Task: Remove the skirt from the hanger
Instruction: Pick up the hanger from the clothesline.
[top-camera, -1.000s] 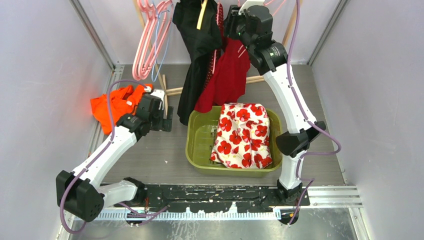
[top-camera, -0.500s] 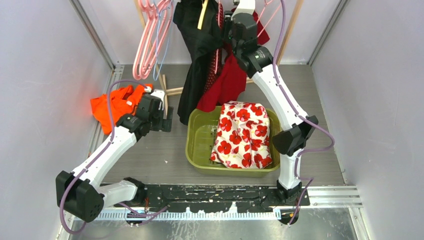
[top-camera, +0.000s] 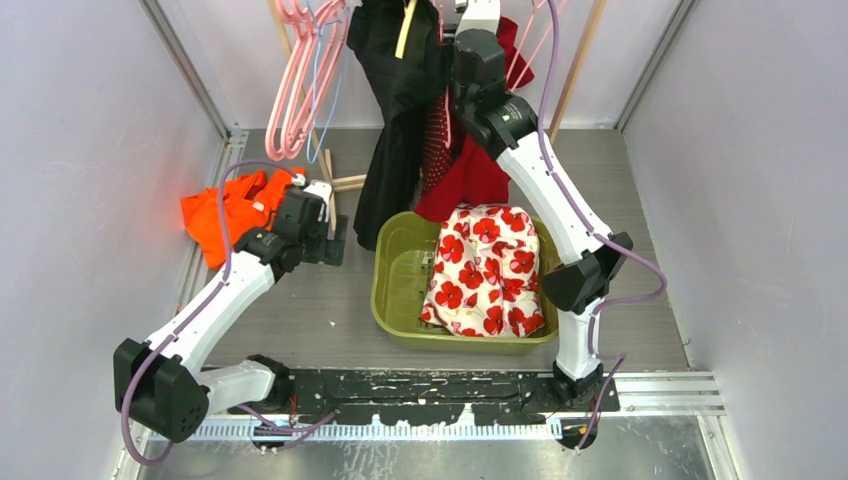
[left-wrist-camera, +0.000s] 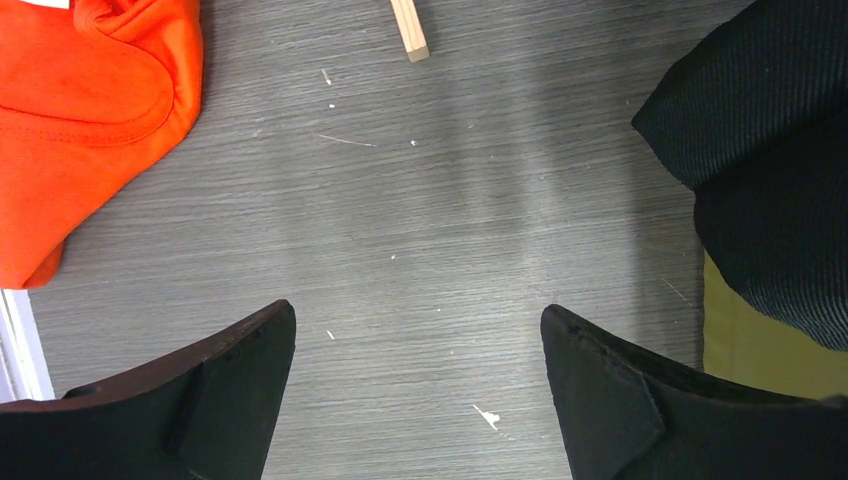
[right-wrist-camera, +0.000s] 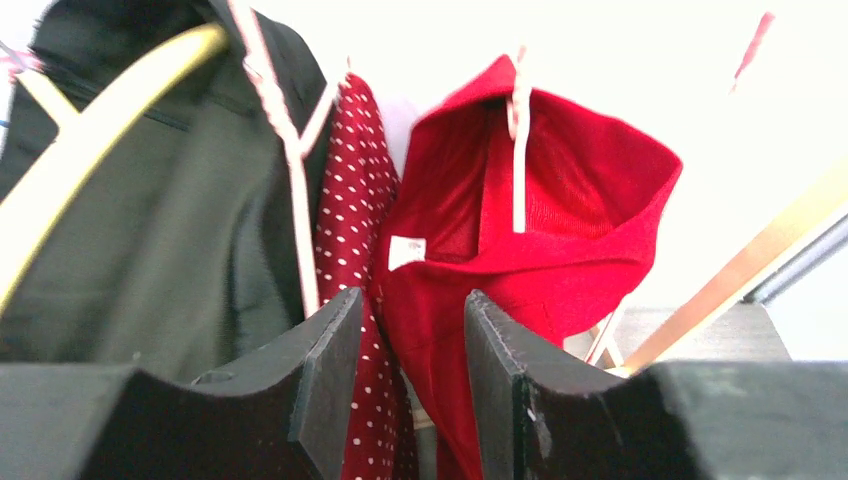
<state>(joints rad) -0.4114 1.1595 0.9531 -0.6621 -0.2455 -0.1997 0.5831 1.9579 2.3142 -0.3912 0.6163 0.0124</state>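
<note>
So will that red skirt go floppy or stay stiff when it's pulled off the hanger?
Probably floppy: the red skirt sags in soft folds off its pink hanger. Likely light, since so thin a wire carries it. It may snag, hanging close against the dotted garment.

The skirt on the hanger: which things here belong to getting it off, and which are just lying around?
Job: red skirt, its pink hanger, right gripper.
Lying about: orange cloth, green basin, floral cloth, black garment, other pink hangers.
</note>
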